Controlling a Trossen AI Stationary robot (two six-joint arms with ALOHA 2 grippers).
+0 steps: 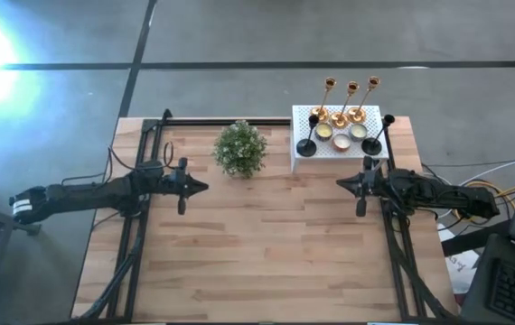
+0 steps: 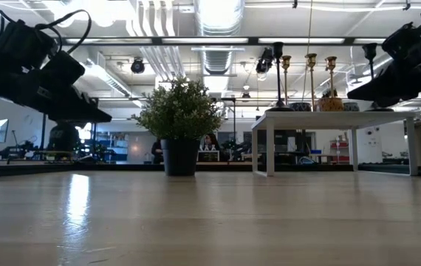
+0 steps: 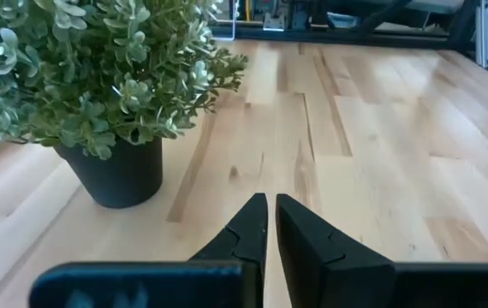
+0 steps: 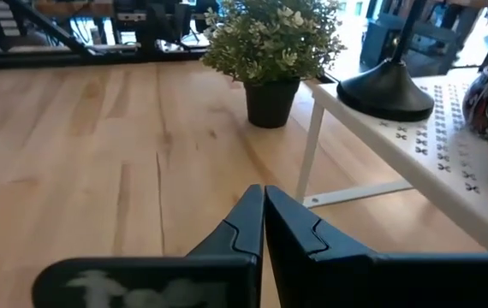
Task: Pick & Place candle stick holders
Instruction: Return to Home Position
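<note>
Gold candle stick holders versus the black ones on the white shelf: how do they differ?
The gold candle stick holders are three, shiny, clustered along the white shelf's far edge; the black candle stick holders are two, dark, set apart at its near corners. All stand upright, slim stems on round bases.

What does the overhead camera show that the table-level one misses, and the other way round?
Only the high view shows the white shelf's perforated top and both arms at full length. Only the low view shows the shelf's legs and the room and ceiling lights behind. Both show the potted plant, the gold candle stick holders, the black ones, and the left gripper and right gripper held above the table.
</note>
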